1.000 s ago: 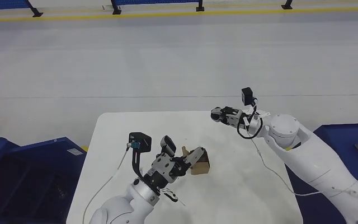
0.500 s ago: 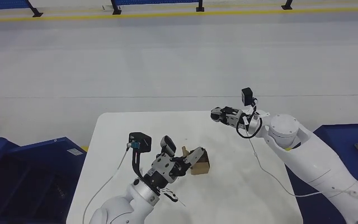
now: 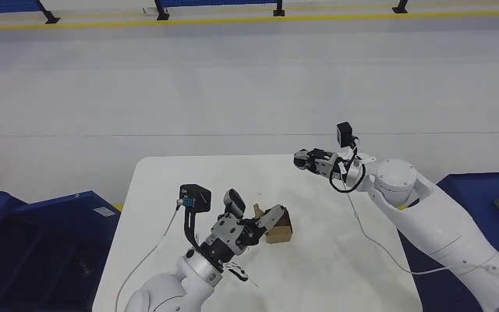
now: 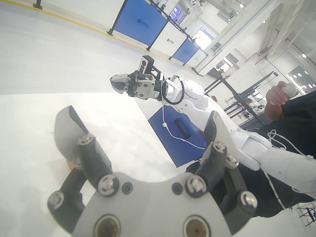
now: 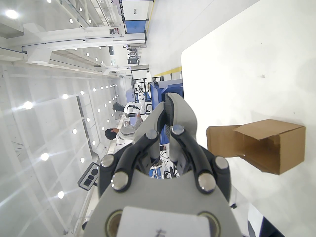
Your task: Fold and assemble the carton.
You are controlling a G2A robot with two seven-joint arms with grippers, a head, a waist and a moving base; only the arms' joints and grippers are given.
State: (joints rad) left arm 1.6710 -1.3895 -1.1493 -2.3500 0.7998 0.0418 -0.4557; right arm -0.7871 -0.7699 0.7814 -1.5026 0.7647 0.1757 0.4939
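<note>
The carton (image 5: 269, 146) lies half-formed, end flap open; the left gripper (image 4: 142, 114) gapes empty beside it; the right gripper (image 5: 169, 104), closed on nothing, hangs apart; next, probably, tucking that flap.

Plain unprinted brown on the open cardboard carton (image 5: 269, 146). Flat white across the smooth bench (image 3: 335, 265). Pale grey shells, black ribbed pads, black links on left pincer (image 4: 142, 117) and right pincer (image 5: 169, 102).

The counter (image 3: 187, 187) is white, with rounded corners. A brown carton (image 3: 282, 228) lies near its middle, one end open.
</note>
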